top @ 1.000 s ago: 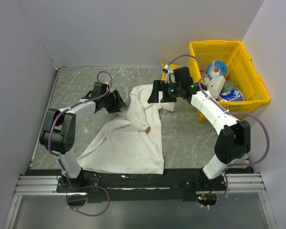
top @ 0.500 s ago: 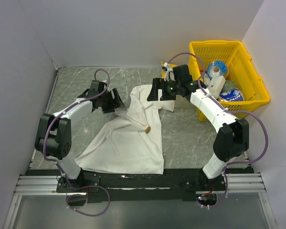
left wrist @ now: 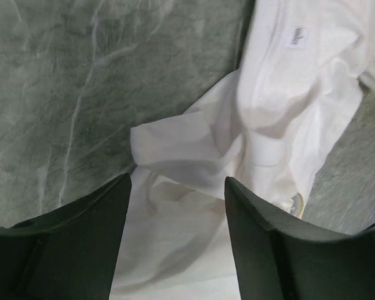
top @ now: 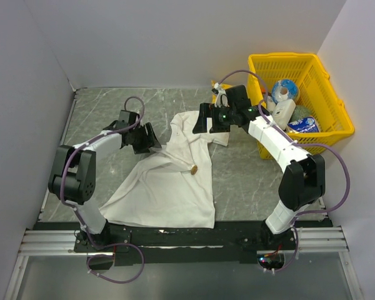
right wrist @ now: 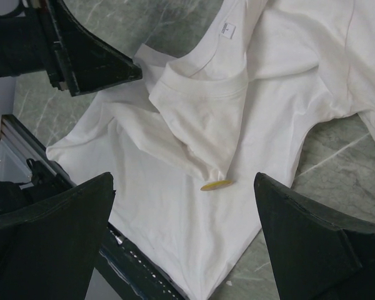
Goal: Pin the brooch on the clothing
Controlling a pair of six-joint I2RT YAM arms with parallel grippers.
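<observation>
Left gripper [top: 147,138] first: its fingers stand apart with nothing clamped. In the left wrist view, left gripper [left wrist: 175,185] frames a rumpled fold of the clothing [left wrist: 281,94] in the gap. Whether the fingertips touch the cloth, I cannot tell.

Over to the right gripper [top: 203,122], and that one is spread wide too, holding nothing. It is poised over the collar end of the clothing [top: 169,187]. From its own camera, right gripper [right wrist: 182,181] looks down on the round neck of the clothing [right wrist: 194,100]. A small label [right wrist: 227,28] shows inside the collar, and the left gripper [right wrist: 81,56] pokes in at 10 o'clock.

Now the brooch [top: 193,169]. It lies on the white cloth near the shirt's right edge, at about 4 o'clock from the left gripper and 6 o'clock from the right, apart from both. In the right wrist view the brooch [right wrist: 216,185] sits at the tip of a fold, a small golden sliver between the two dark fingers [right wrist: 62,219] but below them on the fabric.

The shirt spreads crumpled across the grey marbled table [top: 100,106], hem toward 6 o'clock. A yellow basket [top: 328,119] with assorted items stands at 3 o'clock from the right gripper.
</observation>
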